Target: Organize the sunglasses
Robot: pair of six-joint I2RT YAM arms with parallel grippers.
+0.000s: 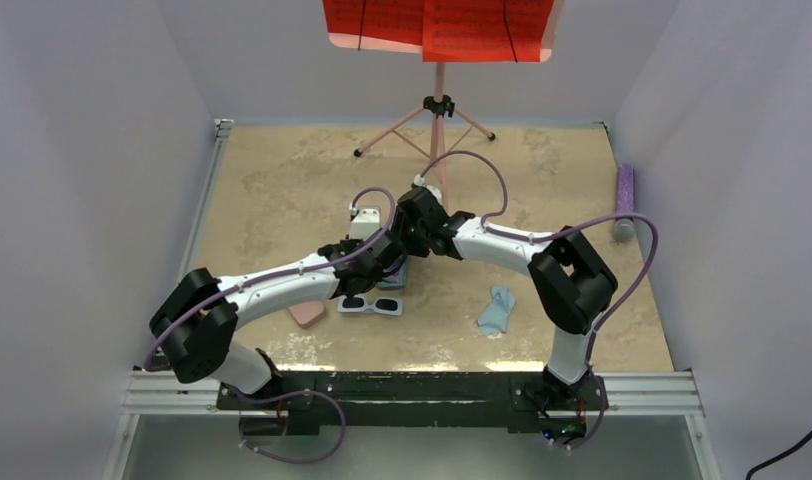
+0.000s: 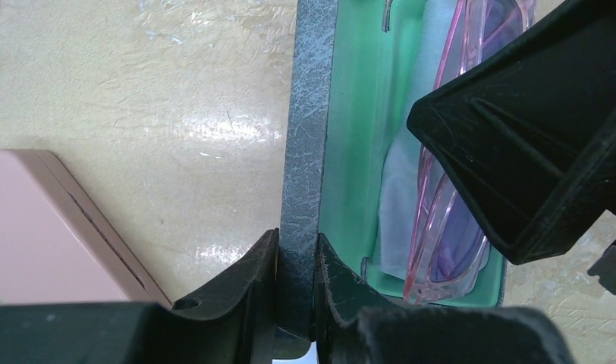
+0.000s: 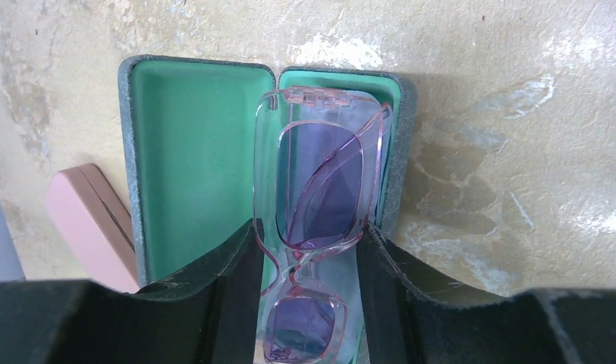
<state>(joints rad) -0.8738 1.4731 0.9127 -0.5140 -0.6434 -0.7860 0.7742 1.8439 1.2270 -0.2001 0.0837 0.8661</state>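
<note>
A robotics lab test cell: plain white walls [image 1: 92, 150] box in a beige tabletop [image 1: 282, 180], with two robot arms [image 1: 282, 283] bolted by an aluminium rail [image 1: 662, 392].

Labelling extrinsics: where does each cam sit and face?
Top external: above and behind the bases, looking down on the table; left arm, right arm show.
Left wrist: looks down; left gripper clamps the edge of the grey-blue case.
Right wrist: looks down; right gripper holds the pink sunglasses at that case.
Wrists share case, sunglasses, pink case.
</note>
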